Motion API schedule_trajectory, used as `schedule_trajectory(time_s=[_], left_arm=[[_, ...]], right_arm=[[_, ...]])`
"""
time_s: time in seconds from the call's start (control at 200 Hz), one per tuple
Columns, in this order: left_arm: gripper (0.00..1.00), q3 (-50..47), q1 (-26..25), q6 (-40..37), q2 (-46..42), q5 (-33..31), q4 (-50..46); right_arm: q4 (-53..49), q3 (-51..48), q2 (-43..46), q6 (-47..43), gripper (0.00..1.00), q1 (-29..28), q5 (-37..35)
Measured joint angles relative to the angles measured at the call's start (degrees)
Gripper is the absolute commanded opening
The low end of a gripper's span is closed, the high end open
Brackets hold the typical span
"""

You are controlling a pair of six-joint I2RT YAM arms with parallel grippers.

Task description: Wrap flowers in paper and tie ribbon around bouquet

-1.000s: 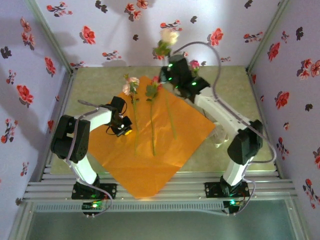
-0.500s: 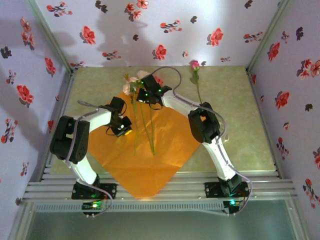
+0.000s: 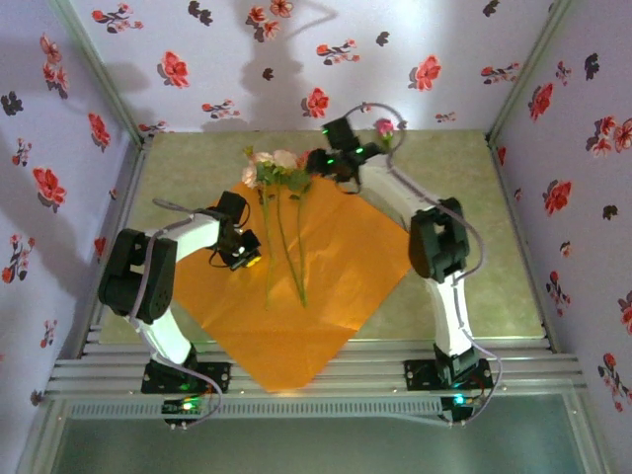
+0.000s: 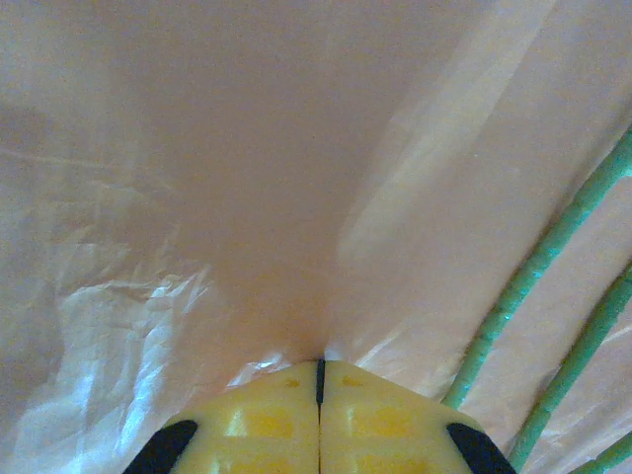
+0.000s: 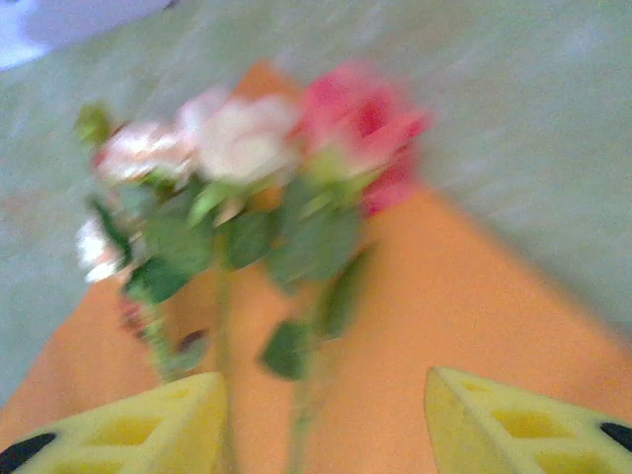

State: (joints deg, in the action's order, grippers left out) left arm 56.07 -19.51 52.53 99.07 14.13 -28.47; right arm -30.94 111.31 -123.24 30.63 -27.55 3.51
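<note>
Two grippers flank the flowers: at centre-left the left gripper (image 3: 240,255) is closed, its tips on the bright orange glossy paper sheet (image 3: 341,267). At centre, three thin green-stemmed roses with pink and cream blooms (image 3: 276,168) lie on it. Just right of the blooms, the right gripper (image 3: 321,166) gapes empty.

text: none readable | labels, numbers — none | signs: none

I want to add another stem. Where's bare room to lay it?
Bare: the paper's near half, below the stems; the table between paper and right wall. Crowded: the far corner, where blooms and the right gripper meet.
</note>
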Motion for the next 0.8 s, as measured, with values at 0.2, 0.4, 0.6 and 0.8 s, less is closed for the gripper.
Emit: schedule_trajectory(time_s=[0.2,0.4,0.6,0.8], left_arm=[[0.05,0.0,0.0,0.0,0.0,0.0,0.0],[0.05,0.2,0.0,0.0,0.1,0.0,-0.2],[0.05,0.4,0.0,0.0,0.2,0.0,-0.5],[0.05,0.5,0.0,0.0,0.2,0.0,-0.7]], right_arm=[[-9.0,0.7,-0.4,-11.4,0.60,13.3,-6.2],[-16.7,7.2,-11.0,-15.8,0.60,15.9,-8.8],[-20.9,15.4,-19.7,-16.3,0.56,15.5,-9.1],[-23.3,23.6,-24.7,-16.1,0.43,15.9,-9.6]])
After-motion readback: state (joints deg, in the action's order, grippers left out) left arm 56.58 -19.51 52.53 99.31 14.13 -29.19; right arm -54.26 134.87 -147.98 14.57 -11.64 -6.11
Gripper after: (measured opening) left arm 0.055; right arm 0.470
